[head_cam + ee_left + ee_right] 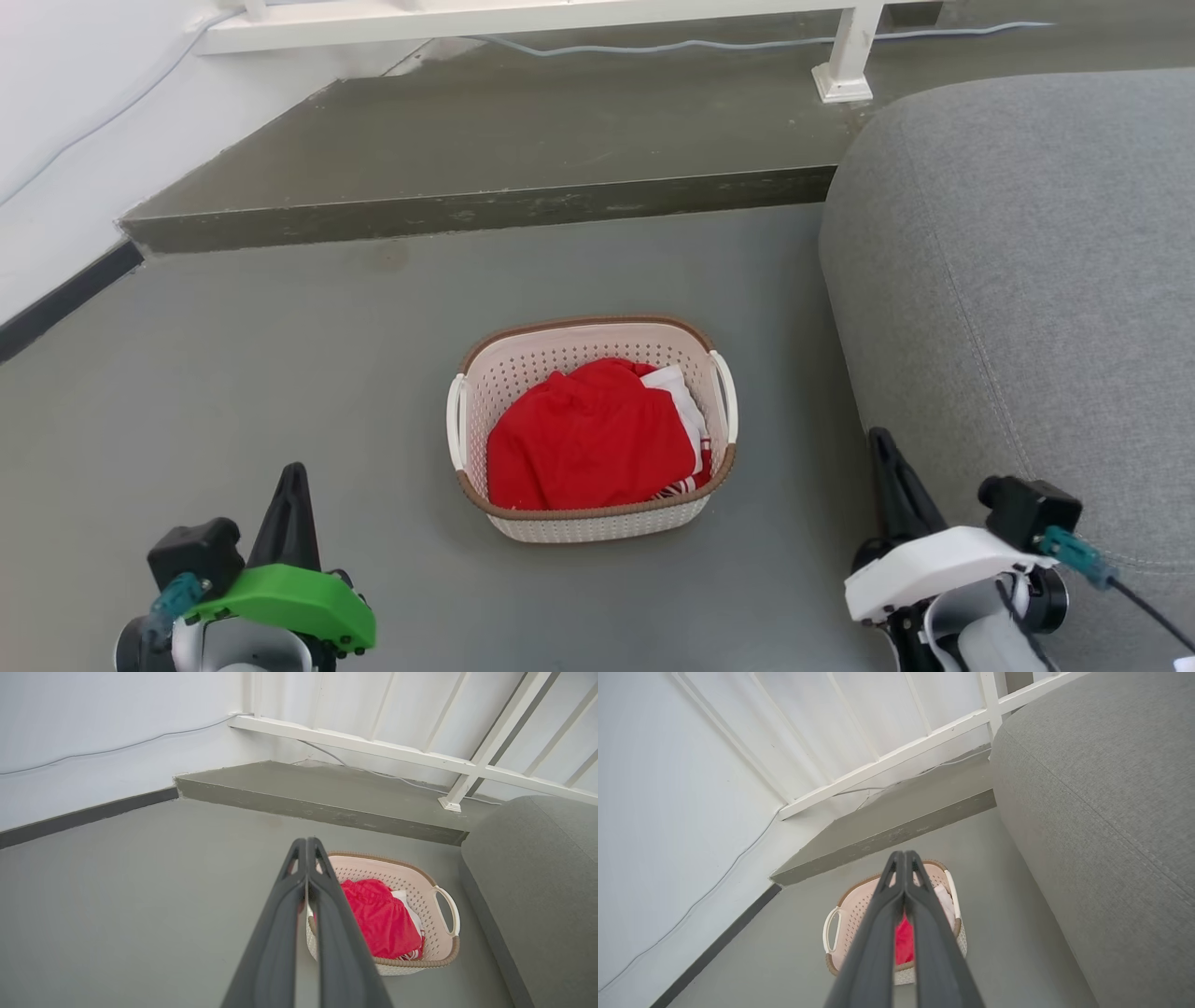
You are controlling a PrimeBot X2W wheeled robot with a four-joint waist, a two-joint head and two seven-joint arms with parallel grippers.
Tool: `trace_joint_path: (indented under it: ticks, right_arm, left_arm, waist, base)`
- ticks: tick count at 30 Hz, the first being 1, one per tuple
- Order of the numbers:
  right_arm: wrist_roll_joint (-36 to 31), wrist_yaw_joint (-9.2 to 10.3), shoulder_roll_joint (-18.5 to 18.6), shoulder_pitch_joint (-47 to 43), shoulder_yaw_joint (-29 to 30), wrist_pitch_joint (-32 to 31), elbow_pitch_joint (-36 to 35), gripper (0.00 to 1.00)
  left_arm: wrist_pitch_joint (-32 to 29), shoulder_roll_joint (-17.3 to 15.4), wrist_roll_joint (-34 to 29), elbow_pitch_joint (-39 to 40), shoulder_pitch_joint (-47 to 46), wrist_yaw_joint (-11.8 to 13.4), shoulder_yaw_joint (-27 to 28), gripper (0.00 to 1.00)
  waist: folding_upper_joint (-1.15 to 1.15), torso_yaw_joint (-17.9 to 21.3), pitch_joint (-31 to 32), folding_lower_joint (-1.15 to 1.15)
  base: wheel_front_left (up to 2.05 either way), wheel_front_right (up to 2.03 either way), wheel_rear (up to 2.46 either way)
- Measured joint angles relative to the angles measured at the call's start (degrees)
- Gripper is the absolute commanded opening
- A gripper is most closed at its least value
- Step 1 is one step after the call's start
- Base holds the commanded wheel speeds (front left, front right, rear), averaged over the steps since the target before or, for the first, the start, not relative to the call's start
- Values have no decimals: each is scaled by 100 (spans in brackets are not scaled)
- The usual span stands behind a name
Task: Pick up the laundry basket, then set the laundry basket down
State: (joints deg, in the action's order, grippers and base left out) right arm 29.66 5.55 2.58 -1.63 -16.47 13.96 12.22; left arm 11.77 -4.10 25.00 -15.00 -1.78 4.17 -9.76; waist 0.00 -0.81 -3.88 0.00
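The laundry basket stands on the grey floor at the middle of the head view, cream-white and perforated, with a brown rim and two white side handles. Red and white clothes lie inside it. My left gripper is at the lower left, well short of the basket, shut with nothing in it. My right gripper is at the lower right beside the sofa, also shut and empty. In the left wrist view the shut left gripper points toward the basket. In the right wrist view the right gripper covers the middle of the basket.
A grey sofa rises along the right, close to the basket's right handle. A raised concrete step crosses the floor behind the basket, with a white railing and a cable on it. A white wall with a dark skirting runs on the left.
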Motion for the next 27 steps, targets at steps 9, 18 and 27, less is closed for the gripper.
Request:
trace_joint_path:
  ticks: [9,18,27]
  right_arm:
    - [666,-52,3,1,214,-149,-34,0]
    - [1305,-143,66,4,382,-300,-49,0]
    - [1934,-223,107,29,537,-450,-51,0]
  left_arm:
    - [-169,15,713,0,0,-115,93,0]
    - [-354,34,1310,-1,-1,-215,238,0]
    - [-524,63,1887,-10,-2,-305,379,0]
  waist:
    - [0,4,33,0]
    - [0,9,66,0]
    - [0,16,100,0]
  base:
    - [0,0,0]
    - [0,0,0]
    - [0,0,0]
